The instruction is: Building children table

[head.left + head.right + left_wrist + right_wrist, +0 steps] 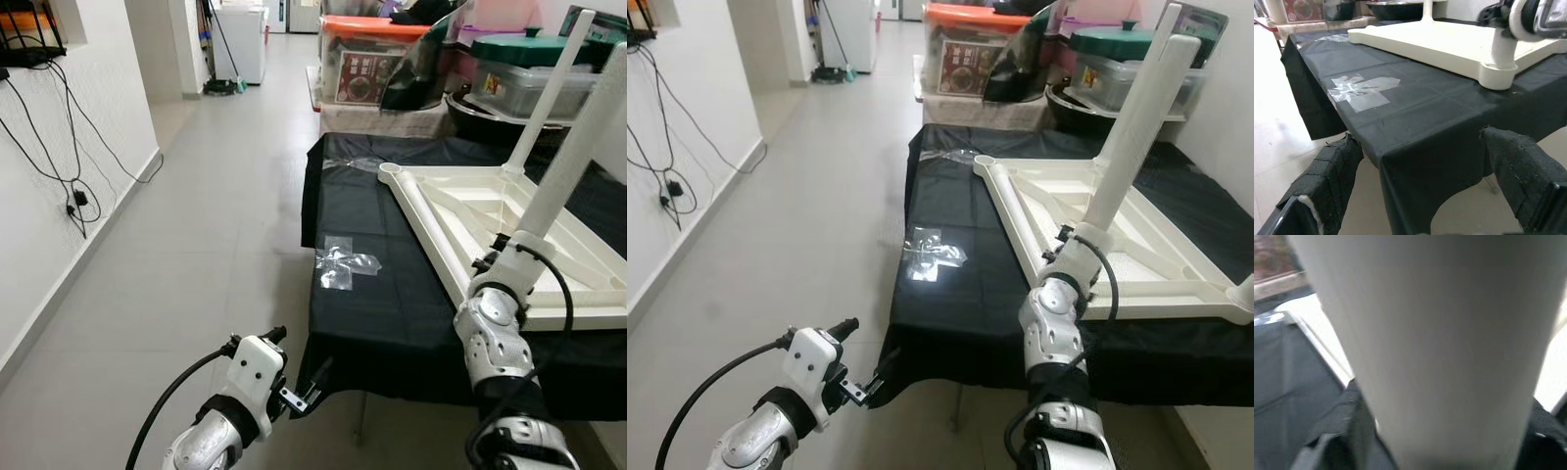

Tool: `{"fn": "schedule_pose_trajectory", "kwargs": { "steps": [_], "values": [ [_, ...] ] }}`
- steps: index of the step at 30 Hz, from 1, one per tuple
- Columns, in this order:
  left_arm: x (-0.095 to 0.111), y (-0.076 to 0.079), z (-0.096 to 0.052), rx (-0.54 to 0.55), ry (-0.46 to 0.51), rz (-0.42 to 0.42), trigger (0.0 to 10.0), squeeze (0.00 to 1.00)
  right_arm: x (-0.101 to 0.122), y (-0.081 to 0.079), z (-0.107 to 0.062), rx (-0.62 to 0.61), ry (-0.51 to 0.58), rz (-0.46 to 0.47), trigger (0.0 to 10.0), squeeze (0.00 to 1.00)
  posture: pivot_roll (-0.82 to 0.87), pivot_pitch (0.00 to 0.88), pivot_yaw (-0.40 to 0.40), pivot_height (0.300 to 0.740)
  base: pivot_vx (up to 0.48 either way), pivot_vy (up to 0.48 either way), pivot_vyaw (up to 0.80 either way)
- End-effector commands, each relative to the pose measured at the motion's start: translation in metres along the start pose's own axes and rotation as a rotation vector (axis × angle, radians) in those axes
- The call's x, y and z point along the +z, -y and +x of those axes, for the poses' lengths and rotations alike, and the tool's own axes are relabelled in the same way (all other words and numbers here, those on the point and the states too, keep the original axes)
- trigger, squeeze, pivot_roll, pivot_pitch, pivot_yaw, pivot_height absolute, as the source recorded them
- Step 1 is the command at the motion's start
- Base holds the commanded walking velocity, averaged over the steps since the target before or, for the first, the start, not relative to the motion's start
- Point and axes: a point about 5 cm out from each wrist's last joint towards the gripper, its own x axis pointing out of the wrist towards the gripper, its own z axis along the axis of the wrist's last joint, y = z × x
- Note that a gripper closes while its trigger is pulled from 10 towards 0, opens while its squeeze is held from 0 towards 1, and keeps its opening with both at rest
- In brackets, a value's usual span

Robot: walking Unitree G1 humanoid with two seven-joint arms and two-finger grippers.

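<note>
A white children's tabletop (490, 211) lies upside down on a table draped in black cloth (392, 304). One white leg (549, 93) stands upright at its far corner. A second white leg (578, 147) stands at the near left corner socket (1498, 73), and my right gripper (507, 247) is shut around its base. That leg appears very close in the right wrist view (1440, 347). My left gripper (306, 390) is open and low, at the cloth's near left corner, its padded fingers (1327, 171) on either side of the hanging cloth edge.
Clear plastic wrapping (345, 264) lies on the cloth left of the tabletop. Storage boxes (367, 54) and a green-lidded bin (534, 73) stand behind the table. A white wall with dangling cables (59, 166) lies to the left, with grey tiled floor (216, 225) between.
</note>
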Motion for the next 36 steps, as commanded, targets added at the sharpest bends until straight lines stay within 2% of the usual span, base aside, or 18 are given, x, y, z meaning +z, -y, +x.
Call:
{"fn": "schedule_pose_trajectory", "kwargs": {
  "steps": [1, 3, 4, 6, 10, 12, 13, 15, 17, 18, 19, 25, 27, 32, 34, 35, 36],
  "values": [
    [-0.003, -0.001, 0.000, -0.001, -0.016, -0.005, 10.0, 0.00, -0.005, -0.002, 0.001, 0.027, -0.028, 0.024, 10.0, 1.00, 0.10, 0.050, -0.036, 0.740, 0.000, 0.000, 0.00],
    [-0.003, -0.001, 0.000, -0.001, -0.016, -0.005, 10.0, 0.00, -0.001, -0.005, 0.000, 0.063, 0.007, 0.004, 10.0, 1.00, 0.10, 0.049, -0.038, 0.740, 0.000, 0.000, 0.00],
    [-0.003, -0.001, 0.000, -0.001, -0.016, -0.004, 10.0, 0.00, 0.002, -0.007, -0.001, 0.095, 0.044, -0.017, 10.0, 0.00, 0.10, 0.049, -0.038, 0.740, 0.000, 0.000, 0.00],
    [-0.003, -0.001, 0.000, 0.000, -0.016, -0.004, 10.0, 0.00, 0.003, -0.007, -0.007, 0.112, 0.107, -0.096, 10.0, 0.00, 0.10, 0.049, -0.037, 0.740, 0.000, 0.000, 0.00],
    [-0.003, -0.001, 0.000, 0.000, -0.016, -0.004, 10.0, 0.00, 0.003, -0.007, -0.007, 0.112, 0.107, -0.096, 10.0, 0.00, 0.10, 0.049, -0.037, 0.740, 0.000, 0.000, 0.00],
    [-0.003, -0.001, 0.000, 0.000, -0.016, -0.004, 10.0, 0.00, 0.001, -0.005, -0.010, 0.109, 0.124, -0.125, 10.0, 0.00, 0.10, 0.051, -0.037, 0.740, 0.000, 0.000, 0.00],
    [-0.003, -0.001, 0.000, -0.001, -0.016, -0.004, 10.0, 0.00, -0.007, 0.000, -0.019, 0.100, 0.129, -0.168, 10.0, 0.00, 0.10, 0.051, -0.036, 0.740, 0.000, 0.000, 0.00],
    [-0.003, -0.001, 0.000, -0.001, -0.016, -0.004, 10.0, 0.00, -0.007, 0.000, -0.019, 0.100, 0.129, -0.168, 10.0, 0.00, 0.10, 0.051, -0.036, 0.740, 0.000, 0.000, 0.00],
    [-0.004, -0.002, 0.000, -0.002, -0.018, -0.005, 10.0, 0.00, -0.017, 0.012, -0.040, 0.112, 0.152, -0.239, 10.0, 0.00, 0.09, 0.055, -0.030, 0.740, 0.000, 0.000, 0.00],
    [-0.004, -0.002, 0.000, -0.002, -0.018, -0.005, 10.0, 0.00, -0.017, 0.012, -0.040, 0.112, 0.152, -0.239, 10.0, 0.00, 0.09, 0.055, -0.030, 0.740, 0.000, 0.000, 0.00],
    [-0.004, -0.002, 0.000, -0.002, -0.018, -0.006, 10.0, 0.00, -0.018, 0.016, -0.050, 0.140, 0.164, -0.254, 10.0, 0.00, 0.08, 0.054, -0.031, 0.740, 0.000, 0.000, 0.00],
    [-0.004, -0.003, 0.000, -0.004, -0.020, -0.006, 10.0, 0.00, -0.019, 0.025, -0.064, 0.194, 0.191, -0.291, 10.0, 0.00, 0.08, 0.052, -0.029, 0.740, 0.000, 0.000, 0.00],
    [-0.004, -0.003, 0.000, -0.003, -0.020, -0.005, 10.0, 0.00, -0.020, 0.033, -0.076, 0.210, 0.200, -0.329, 10.0, 0.00, 0.08, 0.050, -0.028, 0.740, 0.000, 0.000, 0.00],
    [-0.005, -0.004, 0.001, -0.003, -0.021, -0.004, 10.0, 0.00, -0.021, 0.037, -0.082, 0.221, 0.203, -0.349, 10.0, 0.00, 0.07, 0.045, -0.027, 0.740, 0.000, 0.000, 0.00],
    [-0.005, -0.004, 0.001, -0.006, -0.022, -0.003, 10.0, 0.00, -0.025, 0.041, -0.098, 0.293, 0.200, -0.382, 10.0, 0.00, 0.07, 0.041, -0.022, 0.740, 0.000, 0.000, 0.00],
    [-0.005, -0.004, 0.001, -0.006, -0.022, -0.003, 10.0, 0.00, -0.025, 0.041, -0.098, 0.293, 0.200, -0.382, 10.0, 0.00, 0.07, 0.041, -0.022, 0.740, 0.000, 0.000, 0.00],
    [-0.006, -0.004, 0.002, -0.007, -0.023, -0.003, 10.0, 0.00, -0.026, 0.040, -0.105, 0.343, 0.201, -0.395, 10.0, 0.00, 0.06, 0.038, -0.024, 0.740, 0.000, 0.000, 0.00]
  ]
}}
